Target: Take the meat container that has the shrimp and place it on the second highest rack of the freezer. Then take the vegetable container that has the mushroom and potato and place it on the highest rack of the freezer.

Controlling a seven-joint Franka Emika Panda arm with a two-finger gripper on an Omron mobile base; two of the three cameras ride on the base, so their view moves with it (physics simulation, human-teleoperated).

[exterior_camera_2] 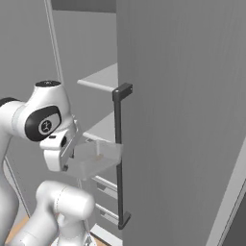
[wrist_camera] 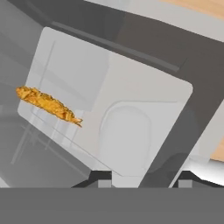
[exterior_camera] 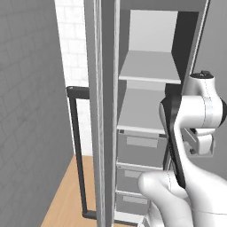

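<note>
**Meat container, held at the open freezer**

Item: meat container (wrist_camera: 113, 122), a small shallow tray, pale grey and see-through, rectangular with rounded corners and a raised oval patch in its floor. Contents: one orange shrimp (wrist_camera: 47, 104), thin and slightly curved, lying toward one end of the tray floor.

Location: in the right base view the tray (exterior_camera_2: 93, 161) hangs in the air, roughly level, at the front of the open freezer (exterior_camera_2: 182, 120), just beside its long dark handle (exterior_camera_2: 118, 158) and a little below the shelf edge behind it. In the left base view the arm hides part of it.

Relation to gripper: the gripper (wrist_camera: 140, 181) is clamped on the tray's near rim, one dark finger (wrist_camera: 101, 180) at each side of the rim's middle. The tray extends away from the fingers, with the shrimp well off to one side of them. In the right base view the gripper (exterior_camera_2: 72, 156) meets the tray's left end.

Surroundings: light-grey shelves (exterior_camera: 148, 68) above grey drawers (exterior_camera: 142, 148) inside the freezer.
</note>
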